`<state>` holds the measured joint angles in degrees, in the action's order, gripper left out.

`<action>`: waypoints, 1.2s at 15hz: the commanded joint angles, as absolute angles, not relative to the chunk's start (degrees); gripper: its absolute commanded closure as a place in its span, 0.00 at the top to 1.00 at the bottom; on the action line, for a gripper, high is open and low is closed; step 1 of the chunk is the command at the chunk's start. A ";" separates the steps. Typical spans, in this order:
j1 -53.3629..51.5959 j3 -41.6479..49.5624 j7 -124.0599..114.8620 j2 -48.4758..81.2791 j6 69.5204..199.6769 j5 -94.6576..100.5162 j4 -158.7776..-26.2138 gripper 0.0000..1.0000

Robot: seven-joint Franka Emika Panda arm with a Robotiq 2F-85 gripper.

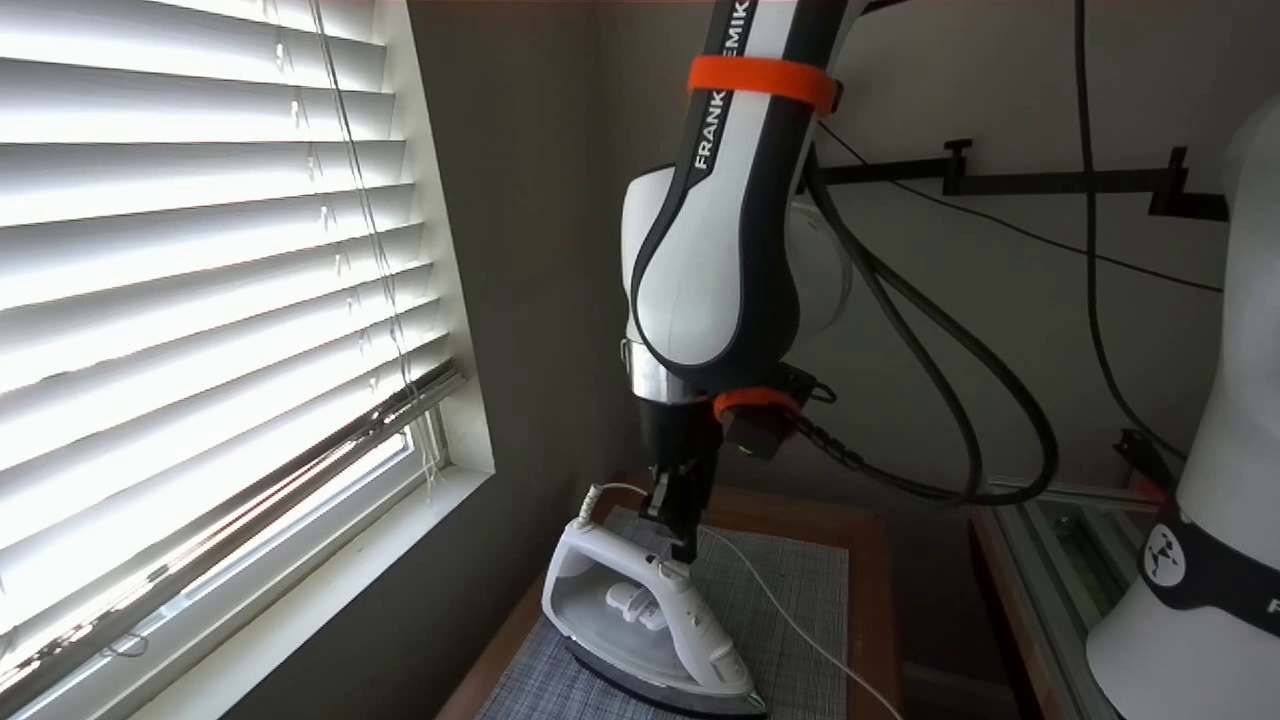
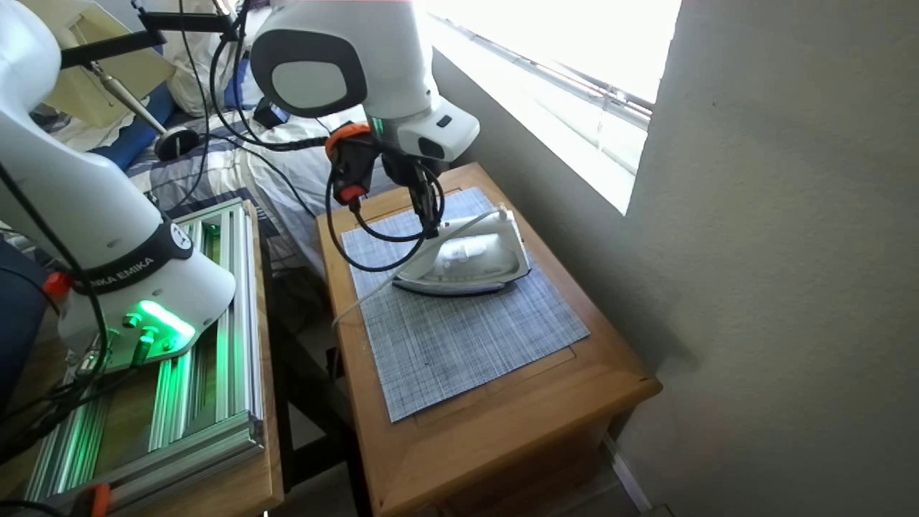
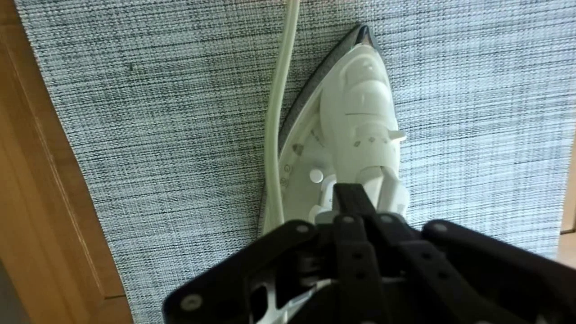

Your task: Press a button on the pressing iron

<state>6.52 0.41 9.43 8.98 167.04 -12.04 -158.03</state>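
Note:
The white and light-grey pressing iron (image 1: 695, 630) rests flat on its soleplate on a grey woven mat; it shows in both exterior views (image 2: 477, 260). In the wrist view the iron (image 3: 366, 112) points its nose upward, with a small round white button (image 3: 316, 175) and a side lever (image 3: 397, 135) visible. My gripper (image 3: 353, 200) is shut with nothing between its fingers. Its tips are over the front-to-middle part of the handle and hide part of it. In an exterior view the gripper (image 1: 684, 552) is at or just above the handle top; I cannot tell whether it touches.
The mat (image 2: 459, 352) lies on a wooden table (image 2: 502, 409). The iron's white cord (image 3: 275, 112) runs beside the iron and over the table edge. A window with blinds (image 1: 200, 250) and a wall (image 2: 775, 251) border the table. Black cables (image 2: 373, 266) hang from the wrist.

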 commanded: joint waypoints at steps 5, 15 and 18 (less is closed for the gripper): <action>5.49 2.39 5.85 1.14 158.05 -5.17 -157.66 0.26; 3.38 1.17 2.13 -10.89 146.91 -3.16 -157.58 0.88; 3.08 0.44 0.09 -14.82 143.10 -1.75 -157.72 1.00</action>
<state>3.44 1.02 3.84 -9.63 147.54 -4.75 -157.06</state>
